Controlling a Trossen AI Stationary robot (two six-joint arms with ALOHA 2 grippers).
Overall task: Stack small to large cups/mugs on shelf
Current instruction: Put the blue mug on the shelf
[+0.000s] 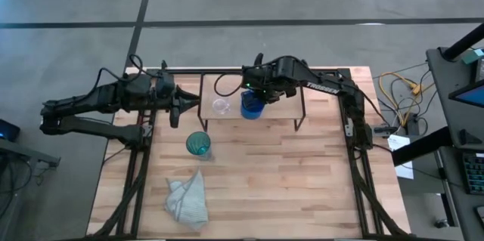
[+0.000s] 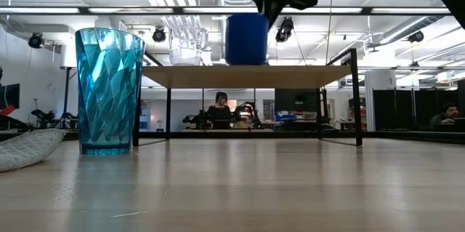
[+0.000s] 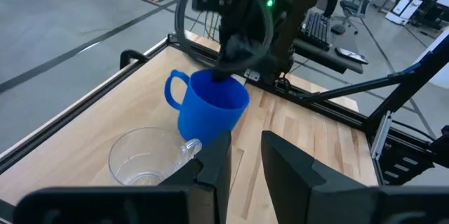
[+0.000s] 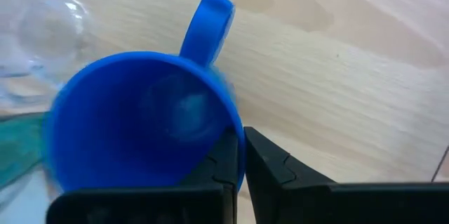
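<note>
The shelf is a black wire rack with a light wood top, and it stands at the table's far side. On it, the small clear glass cup stands to the left of the bright blue mug; both also show in the low view as the glass cup and the blue mug. My right gripper comes down on the mug and is shut on its rim. My left gripper is open and hovers level just left of the shelf, close beside the glass cup. The teal tumbler stands upright on the table in front of the shelf. My right gripper pinches the blue mug's rim about a quarter turn round from the handle, with one finger inside the mug and one outside. The fingers come from above, pointing down. The mug stands upright with its base on the shelf top.
A crumpled pale green-grey cloth lies near the table's near-left corner. The black table frame runs along both sides. The right part of the shelf top is bare, and bare wood table lies in front of the shelf.
</note>
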